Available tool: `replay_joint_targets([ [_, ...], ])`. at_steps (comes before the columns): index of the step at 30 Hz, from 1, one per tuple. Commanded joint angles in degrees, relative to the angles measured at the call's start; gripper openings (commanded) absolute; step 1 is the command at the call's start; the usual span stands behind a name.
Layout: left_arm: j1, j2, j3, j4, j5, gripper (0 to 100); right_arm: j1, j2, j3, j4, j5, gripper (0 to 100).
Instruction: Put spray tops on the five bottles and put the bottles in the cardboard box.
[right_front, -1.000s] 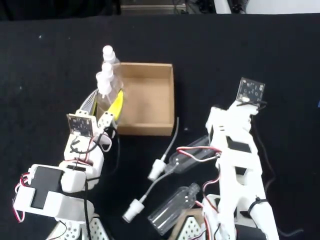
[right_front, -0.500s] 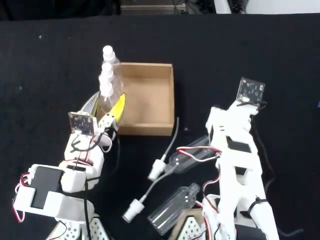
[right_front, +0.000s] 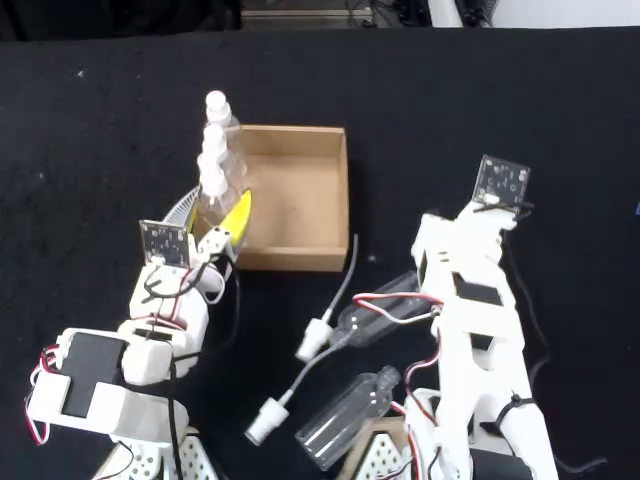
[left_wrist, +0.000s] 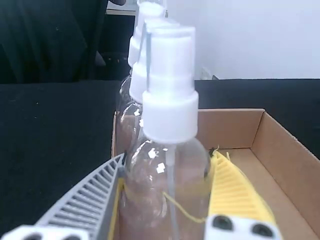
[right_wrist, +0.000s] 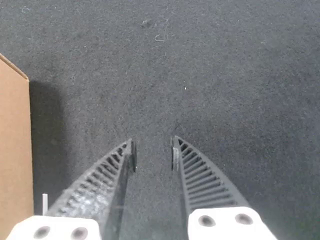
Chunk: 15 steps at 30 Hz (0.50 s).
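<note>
standing behind held bottle (left_wrist: 165, 185): capped bottles (left_wrist: 136, 82)

The light is bright and even from above, and the black table (right_front: 500, 90) looks dark and dull. The cardboard box (right_wrist: 12, 150) throws a soft shadow beside it at the left of the right wrist view. Small white glints sit on the clear bottle (left_wrist: 165, 170), and the wall (left_wrist: 260, 35) behind glows bright.
</note>
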Motion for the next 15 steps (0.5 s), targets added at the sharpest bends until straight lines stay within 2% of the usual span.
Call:
replay_joint_targets([
  [1,-0.66,0.0,-2.59,-0.79,0.09,23,-0.35,-1.89,-0.48,-1.49,0.18,9.9],
  [3,-0.75,0.0,-2.59,-0.79,0.09,24,-0.35,-1.89,-0.48,-1.49,0.18,9.9],
  [7,-0.75,0.09,-2.24,-0.44,0.09,33,-0.35,-1.89,-0.4,-1.49,0.18,9.9],
  [10,-0.92,-0.35,-2.51,3.52,0.09,33,-0.35,-1.89,-0.4,-1.49,0.18,9.9],
  [15,-1.45,-0.44,-2.59,4.13,0.09,33,-0.35,-1.89,-0.4,-1.49,0.18,9.9],
])
